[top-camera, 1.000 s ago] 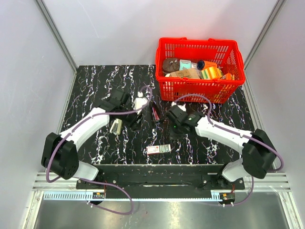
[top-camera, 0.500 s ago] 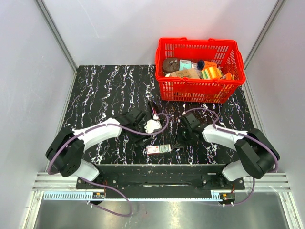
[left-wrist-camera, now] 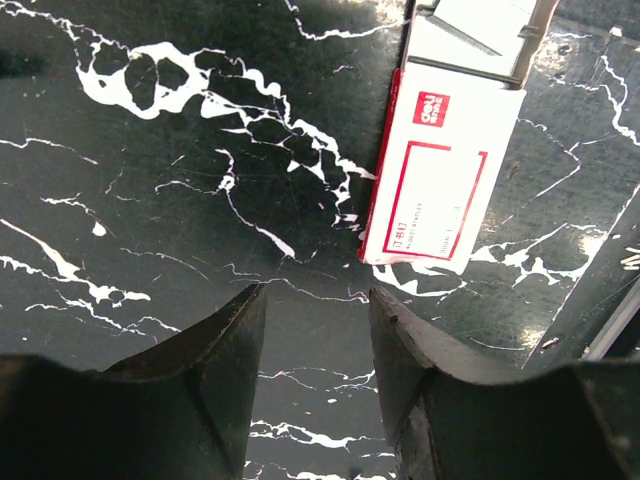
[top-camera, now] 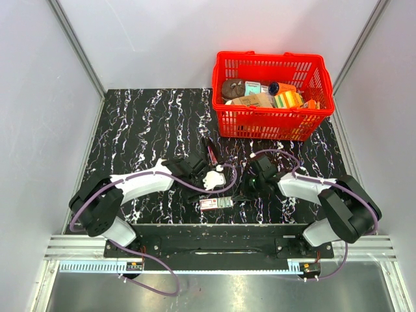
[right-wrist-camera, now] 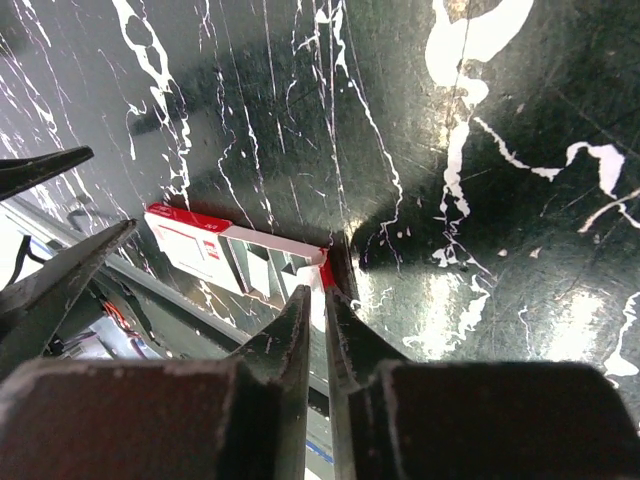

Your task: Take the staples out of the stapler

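The slim black stapler with its red inner part lies on the marble table just in front of the basket, apart from both grippers. My left gripper is open and empty, low over the table just left of a small red-white-grey staple box. That box lies ahead and to the right of it in the left wrist view. My right gripper is shut with the white end flap of the box between its jaws. Its tips sit at the open grey end of the box.
A red basket full of groceries stands at the back right. The black bar of the table's near edge runs just in front of the box. Purple cables loop over both arms.
Both arms have swung from mid-table toward the near edge and now flank the staple box. The left arm has left the cream-beige object, which still shows in part behind the arm.
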`<action>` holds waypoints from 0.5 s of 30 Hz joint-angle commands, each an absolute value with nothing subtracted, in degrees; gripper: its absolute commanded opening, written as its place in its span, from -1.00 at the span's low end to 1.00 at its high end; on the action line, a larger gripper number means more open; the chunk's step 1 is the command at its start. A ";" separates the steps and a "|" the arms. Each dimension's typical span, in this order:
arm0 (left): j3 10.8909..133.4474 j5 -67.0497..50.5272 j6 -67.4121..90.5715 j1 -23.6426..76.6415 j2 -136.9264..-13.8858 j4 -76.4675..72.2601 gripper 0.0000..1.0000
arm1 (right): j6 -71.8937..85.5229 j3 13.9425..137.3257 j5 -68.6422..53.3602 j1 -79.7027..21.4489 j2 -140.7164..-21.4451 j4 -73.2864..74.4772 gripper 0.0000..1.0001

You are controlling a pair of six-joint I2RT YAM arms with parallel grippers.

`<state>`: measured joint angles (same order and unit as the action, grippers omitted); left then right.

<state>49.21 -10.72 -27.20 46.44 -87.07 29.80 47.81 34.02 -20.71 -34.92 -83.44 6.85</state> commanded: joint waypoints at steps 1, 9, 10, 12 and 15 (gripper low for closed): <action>49.04 -9.32 -27.51 47.90 -87.63 27.60 -0.01 | 49.30 33.14 -22.67 -34.54 -84.37 3.17 -0.71; 48.87 -9.32 -26.89 49.22 -87.71 27.42 -0.01 | 49.66 31.91 -23.03 -34.45 -84.99 2.02 -0.74; 48.87 -9.40 -26.89 49.31 -87.71 27.51 -0.01 | 49.57 31.82 -22.94 -34.45 -84.90 2.11 -0.73; 48.78 -9.40 -26.89 49.31 -87.71 27.42 -0.01 | 49.57 31.55 -22.94 -34.54 -84.99 2.02 -0.72; 48.69 -9.40 -26.89 49.48 -88.07 27.42 -0.02 | 49.92 31.29 -23.55 -34.54 -84.99 1.15 -0.71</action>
<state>49.12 -10.22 -27.09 48.99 -87.53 29.39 49.39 31.94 -22.13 -34.81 -85.01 3.55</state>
